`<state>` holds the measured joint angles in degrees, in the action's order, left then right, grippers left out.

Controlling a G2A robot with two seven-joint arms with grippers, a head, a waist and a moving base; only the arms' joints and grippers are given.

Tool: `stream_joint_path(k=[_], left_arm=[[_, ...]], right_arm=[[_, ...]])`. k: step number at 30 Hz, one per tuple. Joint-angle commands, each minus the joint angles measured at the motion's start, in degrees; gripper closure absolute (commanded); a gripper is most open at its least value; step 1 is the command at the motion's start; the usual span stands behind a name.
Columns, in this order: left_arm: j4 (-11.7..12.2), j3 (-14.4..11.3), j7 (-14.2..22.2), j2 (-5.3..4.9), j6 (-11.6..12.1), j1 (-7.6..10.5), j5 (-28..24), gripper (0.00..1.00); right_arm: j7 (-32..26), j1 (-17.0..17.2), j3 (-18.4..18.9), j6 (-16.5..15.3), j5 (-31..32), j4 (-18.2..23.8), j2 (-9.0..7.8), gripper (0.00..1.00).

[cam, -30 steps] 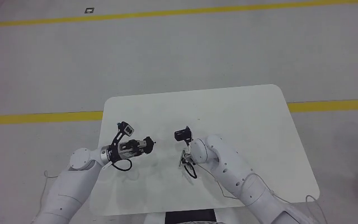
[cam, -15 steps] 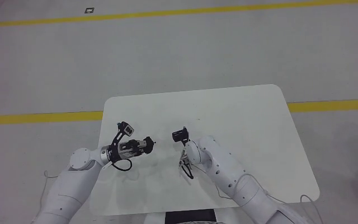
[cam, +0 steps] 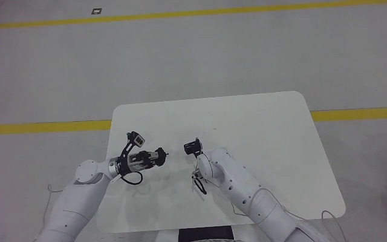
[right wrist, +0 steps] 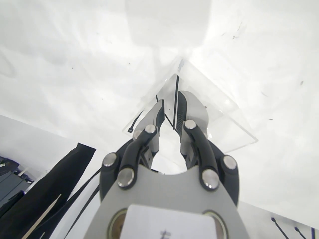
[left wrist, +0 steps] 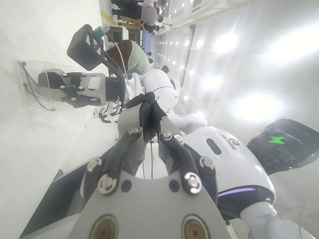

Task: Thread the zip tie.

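- The right gripper (right wrist: 172,99) points down at the table (cam: 260,121), near the edge on the robot's side. Its jaws are spread a little, with a clear gap between them.
- A black zip tie (right wrist: 177,91) runs straight through that gap. It lies close against one finger pad (right wrist: 181,108) and is not clamped.
- The tie lies on a clear plastic piece with angled panels that stands up from the table around the right gripper's fingers. The fingertips reach down into the piece.
- A second black tie (right wrist: 135,123) lies on the same piece, just beside the other finger, with its square head near the piece's edge.
- The left gripper (left wrist: 149,115) is held above the table, well apart from the plastic piece and turned sideways to face the right gripper.
- Its jaws are pressed together on a crumpled black piece (left wrist: 147,100) that sticks out past the fingertips. It may be cloth or a bunched strap; I cannot tell which.
- Beyond the table, a yellow line (cam: 54,127) crosses the grey floor level with the table's far part.
- Farther off, a second yellow line (cam: 181,13) runs across the floor, with a small dark marker (cam: 97,11) just beside it.
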<state>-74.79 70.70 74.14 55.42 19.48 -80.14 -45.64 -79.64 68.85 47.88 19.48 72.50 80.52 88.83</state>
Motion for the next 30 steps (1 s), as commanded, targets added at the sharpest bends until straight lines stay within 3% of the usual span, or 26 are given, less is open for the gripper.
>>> stream_joint_path(k=[1,4,7,16,30], left_arm=[[0.0,0.0,0.0,0.0,0.0,0.0,0.0,1.0],[0.0,0.0,0.0,0.0,0.0,0.0,0.0,1.0],[0.0,0.0,0.0,0.0,0.0,0.0,0.0,1.0],[0.0,0.0,0.0,0.0,0.0,0.0,0.0,1.0],[0.0,0.0,0.0,0.0,0.0,0.0,0.0,1.0]], right_arm=[[0.0,0.11,0.13,0.0,0.45,-0.15,0.12,0.87],[0.0,0.32,0.33,0.0,0.94,-0.28,0.32,0.88],[0.0,0.46,0.54,0.0,1.36,-0.47,0.5,1.0],[0.0,1.47,1.52,0.0,2.25,1.59,0.7,1.0],[0.0,3.79,2.95,0.0,2.45,6.28,-0.3,1.0]])
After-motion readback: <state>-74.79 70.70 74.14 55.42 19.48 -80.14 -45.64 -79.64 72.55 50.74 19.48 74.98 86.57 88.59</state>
